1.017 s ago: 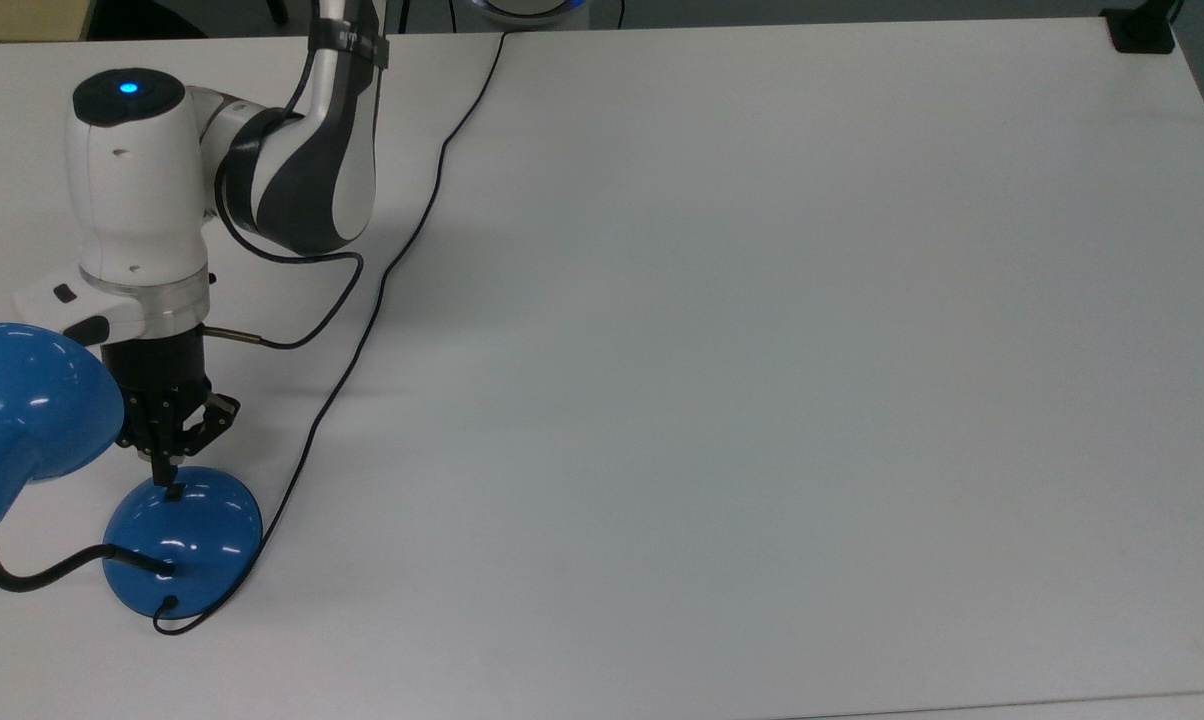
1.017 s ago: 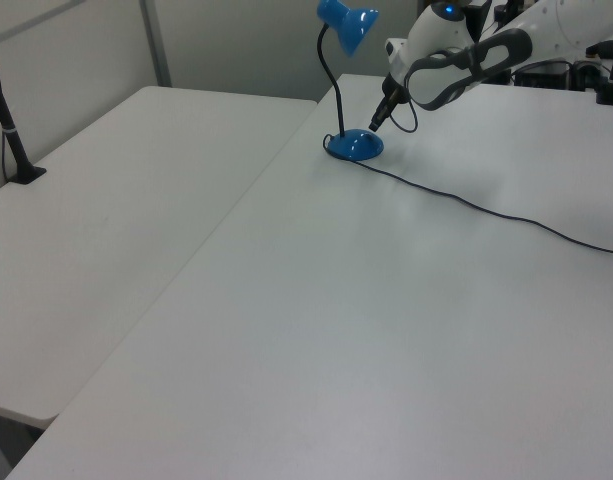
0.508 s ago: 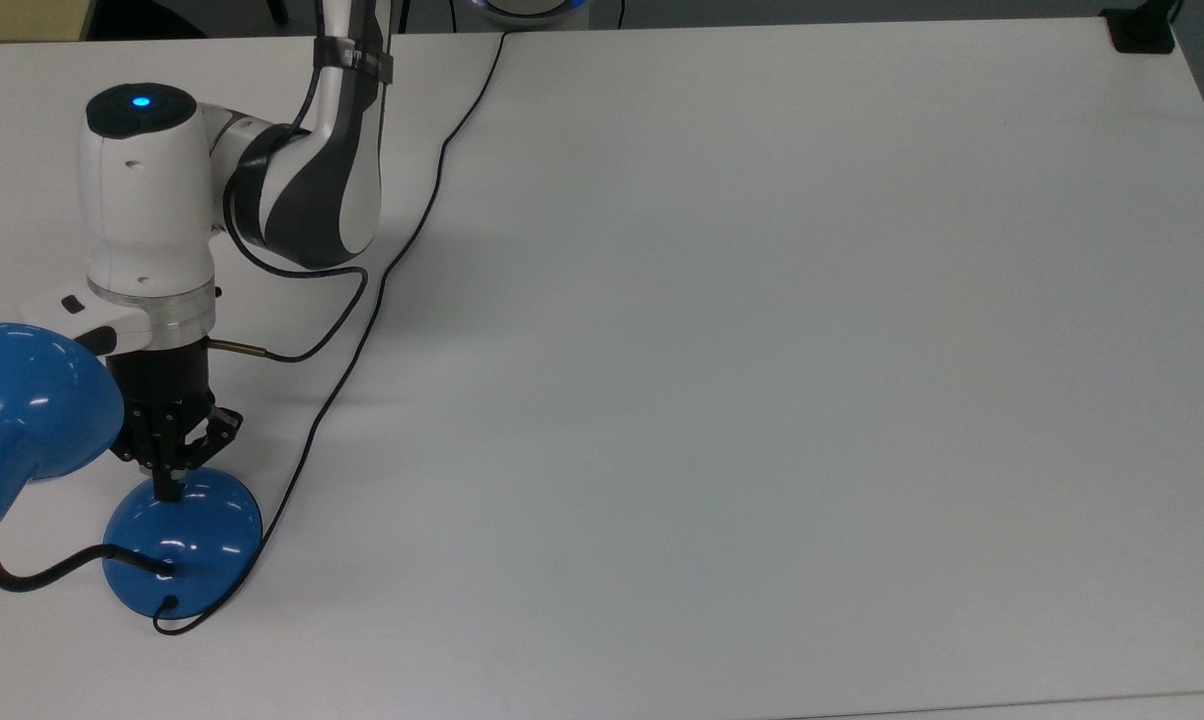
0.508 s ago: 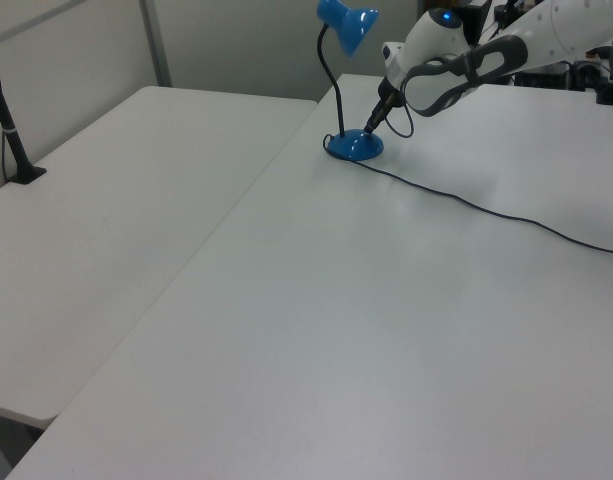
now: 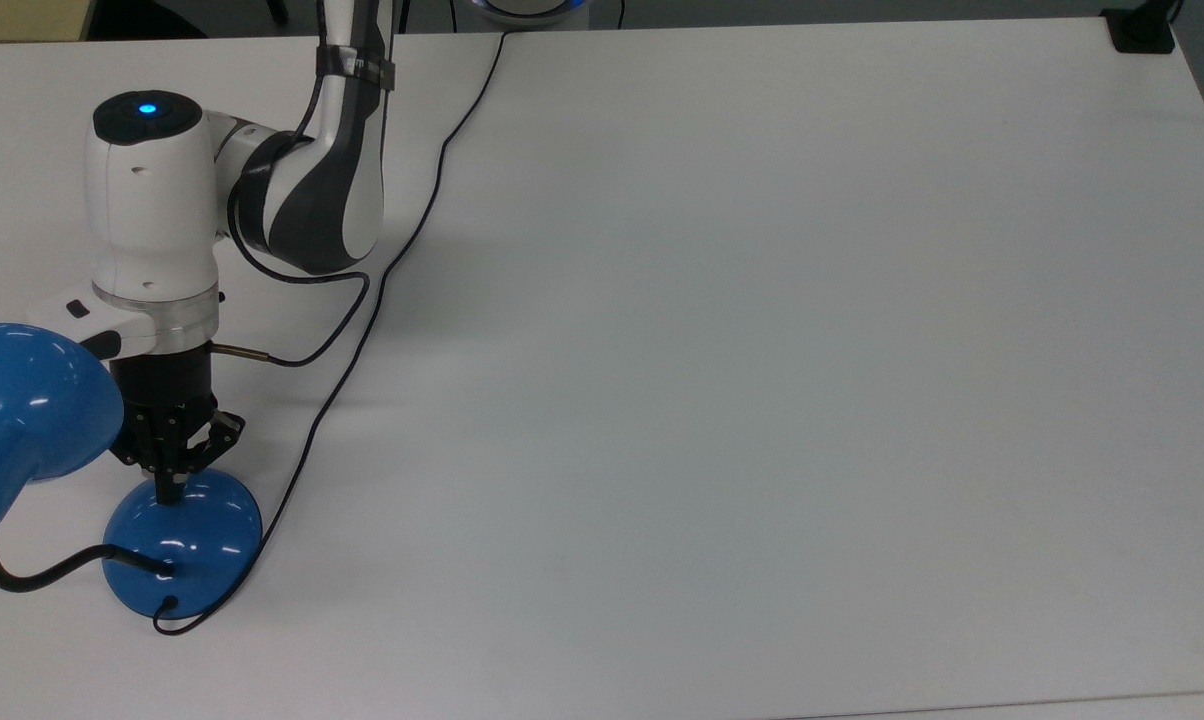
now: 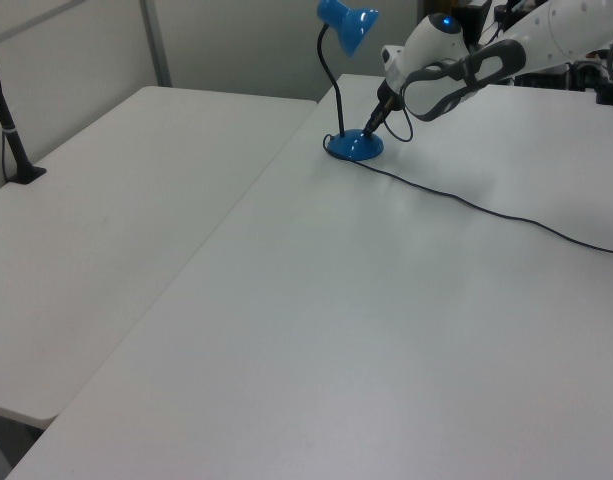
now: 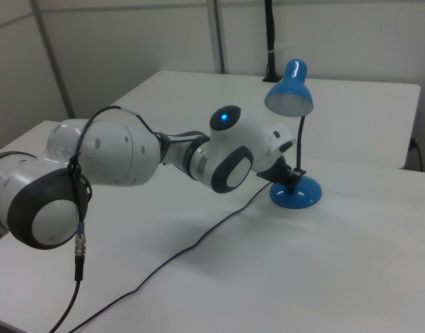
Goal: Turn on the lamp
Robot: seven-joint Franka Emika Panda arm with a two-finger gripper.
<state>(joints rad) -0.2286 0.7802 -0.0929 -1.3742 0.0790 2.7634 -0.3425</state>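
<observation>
Lamp: the blue lamp stands at the near left corner of the table in the top view, its round base flat on the surface, black neck curving up to the shade at the top view's left edge. In the right view the shade hangs high above the base.

Hand: the gripper points down at a slant with its tip on the far part of the base; the fingers look drawn together into one narrow point, holding nothing.

Step in hand: by my reading, pressing the switch on the base.

Doing it well: push straight down with a short, light stroke. The dome is glossy and curved, so a tip landing off-centre could skid down its side or tip the base. The press should stop once the switch gives, then lift straight up, keeping clear of the neck and shade just beside the wrist.

Cord: the thin black cord leaves the near side of the base and runs to the far edge of the table, apart from the gripper.

Hard to make out: the switch itself is covered by the fingertip. Whether the bulb is lit cannot be told. In the left view the lamp and gripper are far off and small, so contact there is unclear.
</observation>
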